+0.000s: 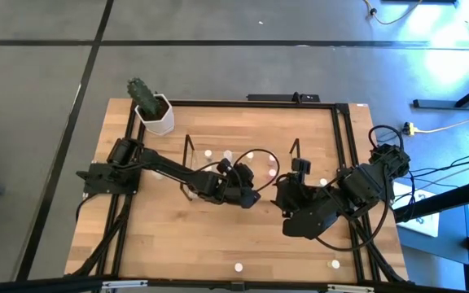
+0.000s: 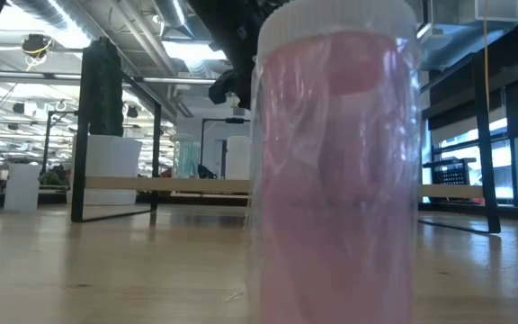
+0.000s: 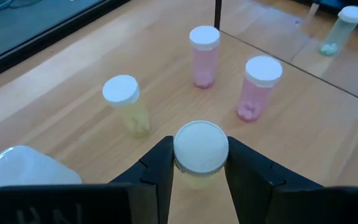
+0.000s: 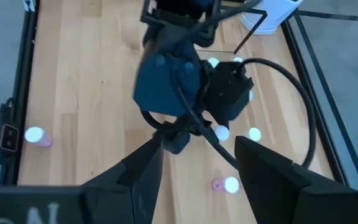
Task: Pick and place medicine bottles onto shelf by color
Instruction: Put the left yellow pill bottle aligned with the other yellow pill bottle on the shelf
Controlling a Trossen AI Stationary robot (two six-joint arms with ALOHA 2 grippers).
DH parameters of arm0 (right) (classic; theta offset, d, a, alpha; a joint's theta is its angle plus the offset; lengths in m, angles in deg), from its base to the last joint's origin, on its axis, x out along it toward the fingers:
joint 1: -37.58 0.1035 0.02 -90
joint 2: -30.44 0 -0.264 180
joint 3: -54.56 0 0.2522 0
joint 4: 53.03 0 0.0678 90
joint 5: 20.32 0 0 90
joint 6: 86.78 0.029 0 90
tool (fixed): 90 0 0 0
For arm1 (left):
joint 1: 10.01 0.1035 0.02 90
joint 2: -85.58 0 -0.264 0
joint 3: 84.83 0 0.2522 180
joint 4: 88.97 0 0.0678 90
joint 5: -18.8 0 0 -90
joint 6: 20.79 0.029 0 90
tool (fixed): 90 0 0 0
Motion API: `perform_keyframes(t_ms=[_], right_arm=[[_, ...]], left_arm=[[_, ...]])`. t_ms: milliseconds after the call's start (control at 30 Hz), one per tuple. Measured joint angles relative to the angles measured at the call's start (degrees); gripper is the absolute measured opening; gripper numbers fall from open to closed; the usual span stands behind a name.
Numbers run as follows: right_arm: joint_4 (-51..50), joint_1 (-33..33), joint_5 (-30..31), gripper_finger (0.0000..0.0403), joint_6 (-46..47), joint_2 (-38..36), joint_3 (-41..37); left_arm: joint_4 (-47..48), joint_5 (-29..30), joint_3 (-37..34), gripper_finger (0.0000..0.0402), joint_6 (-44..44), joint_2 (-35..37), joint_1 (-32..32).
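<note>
A white-capped yellowish bottle (image 3: 200, 149) is clamped between the fingers of the left gripper (image 3: 200, 163) over the middle of the table (image 1: 169, 244), by the shelf (image 1: 238, 159). Two pink bottles (image 3: 204, 56) and another yellowish one (image 3: 127, 104) are seen standing upright just beyond it. The right gripper (image 4: 197, 165) is held open and empty near the middle of the table.

Bottles: white caps; two pink (image 3: 204, 57), (image 3: 257, 87), two yellowish (image 3: 127, 106), one greenish (image 3: 339, 28). Table (image 1: 161, 236) light wood w/ black frame. Pot (image 1: 156, 116) white, cactus (image 1: 141, 91) dark green. Arms black.
</note>
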Motion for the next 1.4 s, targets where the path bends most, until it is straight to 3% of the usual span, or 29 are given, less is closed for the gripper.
perform_keyframes(t_ms=[733,1400], right_arm=[[6.97,0.0,-0.31,0.02,0.0,0.0,0.0],[7.36,0.0,-0.36,0.02,0.0,0.02,0.0]], left_arm=[[0.5,-1.6,0.0,0.0117,-1.33,0.0,0.58],[-0.52,-1.99,-0.09,0.0117,-1.66,-1.68,0.73]])
